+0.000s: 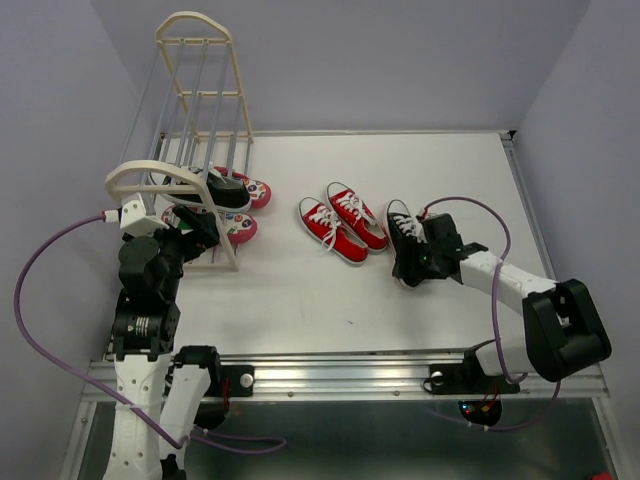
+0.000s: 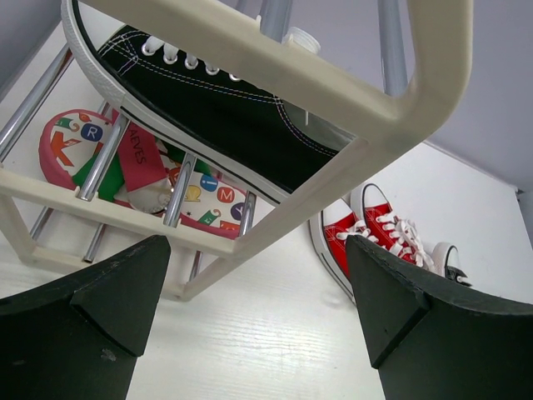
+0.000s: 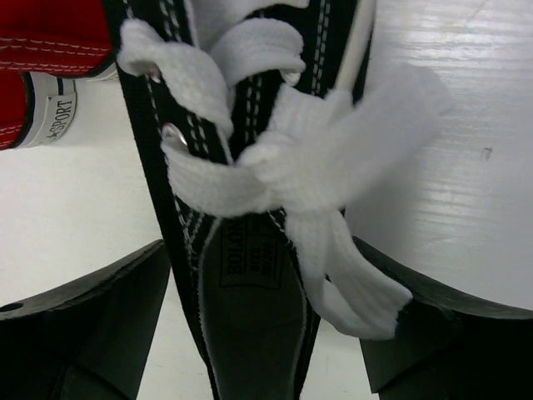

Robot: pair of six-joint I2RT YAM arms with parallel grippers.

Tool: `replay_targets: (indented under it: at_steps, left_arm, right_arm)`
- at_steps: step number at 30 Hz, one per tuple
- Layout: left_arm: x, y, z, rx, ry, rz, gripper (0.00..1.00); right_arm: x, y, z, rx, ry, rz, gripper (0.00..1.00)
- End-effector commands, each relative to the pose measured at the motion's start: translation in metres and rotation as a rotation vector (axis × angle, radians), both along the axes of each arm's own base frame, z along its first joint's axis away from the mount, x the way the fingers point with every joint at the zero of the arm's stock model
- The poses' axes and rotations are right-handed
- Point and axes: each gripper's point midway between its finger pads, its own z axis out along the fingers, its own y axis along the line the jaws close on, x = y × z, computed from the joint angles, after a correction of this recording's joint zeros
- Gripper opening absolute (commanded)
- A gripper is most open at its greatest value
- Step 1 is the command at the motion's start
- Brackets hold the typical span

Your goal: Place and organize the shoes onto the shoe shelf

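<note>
The cream shoe shelf [image 1: 205,100] stands at the far left. One black sneaker [image 1: 222,188] lies on a low tier and also shows in the left wrist view [image 2: 208,108]. The flip-flops [image 1: 245,228] lie under it on the lowest level [image 2: 133,158]. My left gripper [image 1: 198,232] is open and empty beside the shelf's near end frame [image 2: 258,333]. The red sneakers [image 1: 342,222] sit side by side mid-table [image 2: 375,233]. The second black sneaker [image 1: 403,235] lies on the table. My right gripper [image 1: 416,262] is open, its jaws straddling this sneaker's heel opening [image 3: 250,300], under the white laces [image 3: 308,158].
The shelf's arched near frame [image 1: 150,178] is right over my left wrist, its rails [image 2: 179,196] close ahead. The red sneakers lie just left of my right gripper; one heel shows at the edge [image 3: 50,108]. The white table [image 1: 450,180] extends behind and to the right.
</note>
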Motion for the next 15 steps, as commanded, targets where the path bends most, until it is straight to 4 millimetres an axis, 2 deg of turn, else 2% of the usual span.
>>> replay_targets:
  at_steps: [1,2,4,5,6,7,8,9,11,12,15]
  left_arm:
    - [0.003,0.002,0.009,0.019,-0.045,0.002,0.99]
    - [0.004,0.002,0.008,0.019,-0.040,0.000,0.99]
    - [0.004,0.002,0.009,0.020,-0.040,0.000,0.99]
    - [0.004,0.002,0.008,0.019,-0.038,0.002,0.99]
    - [0.004,0.002,0.008,0.017,-0.038,0.002,0.99]
    - [0.004,0.002,0.008,0.016,-0.037,0.002,0.99]
    - [0.004,0.002,0.008,0.016,-0.039,0.002,0.99]
    - [0.003,0.002,0.008,0.015,-0.040,0.002,0.99]
    - [0.003,0.002,0.007,0.016,-0.039,0.005,0.99]
    - [0.003,0.003,0.007,0.017,-0.039,0.007,0.99]
    - [0.002,0.004,0.008,0.018,-0.042,0.014,0.99]
  right_arm:
    - [0.016,0.024,0.008,0.030,-0.087,0.080,0.61]
    - [0.018,0.023,0.007,0.027,-0.091,0.077,0.43]
    - [0.020,0.025,0.008,0.008,-0.109,0.086,0.20]
    - [0.023,0.027,0.014,-0.005,-0.138,0.091,0.05]
    - [0.026,0.027,0.020,-0.021,-0.164,0.090,0.01]
    - [0.034,0.017,0.026,-0.074,-0.207,0.061,0.01]
    - [0.043,0.015,0.047,-0.076,-0.273,0.048,0.01]
    - [0.050,0.007,0.059,-0.112,-0.321,0.015,0.01]
    - [0.064,0.004,0.090,-0.131,-0.436,0.017,0.01]
    - [0.076,0.004,0.121,-0.121,-0.537,-0.001,0.01]
    - [0.088,0.005,0.165,-0.115,-0.665,-0.004,0.01]
